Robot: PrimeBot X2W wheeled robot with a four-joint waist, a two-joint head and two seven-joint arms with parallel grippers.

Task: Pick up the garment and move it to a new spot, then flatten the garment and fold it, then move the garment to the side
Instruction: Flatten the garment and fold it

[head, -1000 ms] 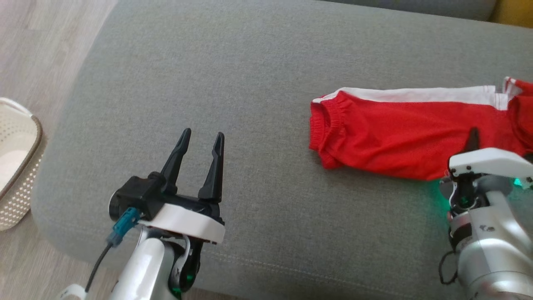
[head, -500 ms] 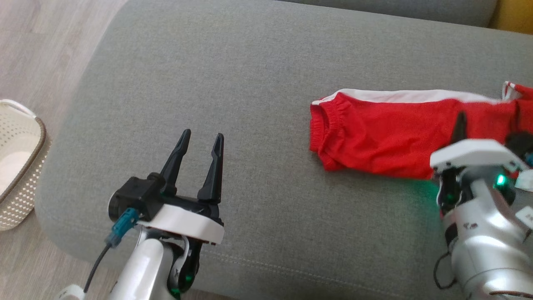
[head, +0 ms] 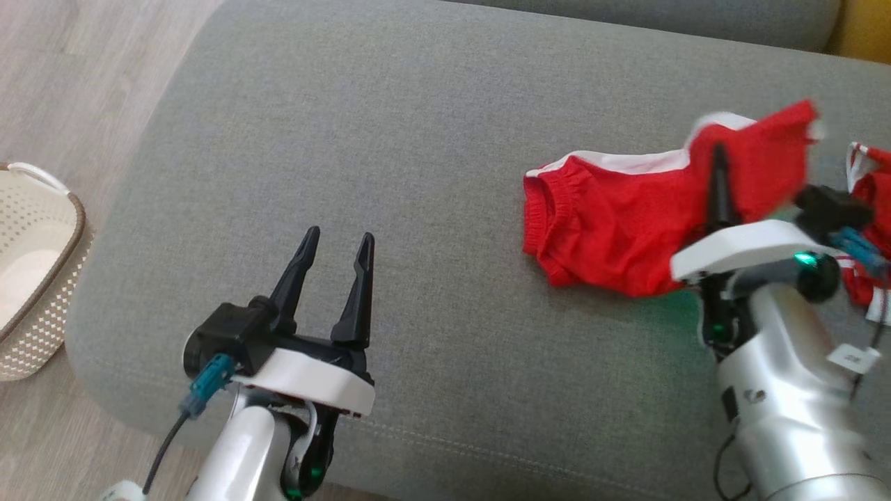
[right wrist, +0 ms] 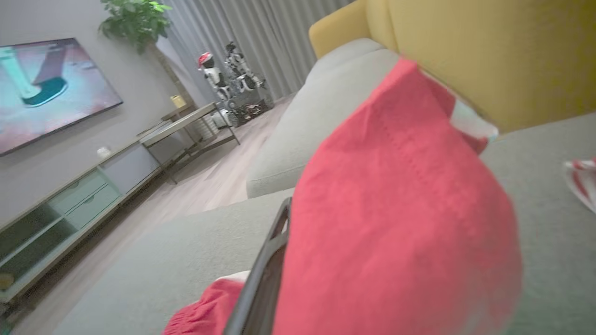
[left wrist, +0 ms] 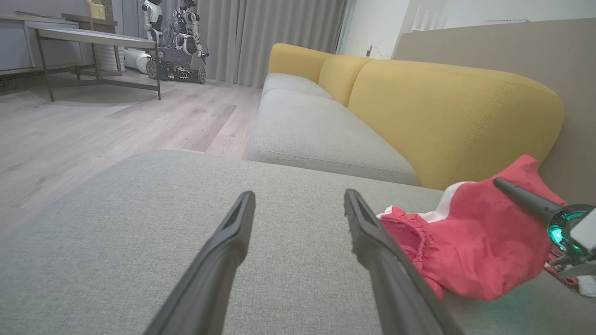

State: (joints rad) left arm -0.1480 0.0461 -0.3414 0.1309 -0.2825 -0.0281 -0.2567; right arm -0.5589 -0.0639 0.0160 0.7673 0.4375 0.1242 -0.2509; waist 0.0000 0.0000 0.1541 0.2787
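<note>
The garment (head: 612, 223) is a pair of red shorts with a white side stripe, lying on the grey sofa cushion (head: 418, 139) at the right. Its elastic waistband points left and rests on the cushion. My right gripper (head: 727, 163) is shut on the garment's right end and holds it raised above the cushion. In the right wrist view the red cloth (right wrist: 396, 223) drapes over one finger and hides it, beside the other dark finger (right wrist: 270, 260). My left gripper (head: 333, 240) hovers open and holds nothing over the cushion's front left, well apart from the garment (left wrist: 475, 242).
A white perforated basket (head: 35, 278) stands on the wooden floor at the left. A red and white striped bit of cloth (head: 866, 188) lies at the right edge. The yellow backrest (left wrist: 447, 116) rises behind the cushion. The cushion's front edge runs close to both arms.
My right gripper has risen and moved left, lifting the garment's right end off the cushion and bunching the cloth towards the waistband. The left gripper has stayed in place.
</note>
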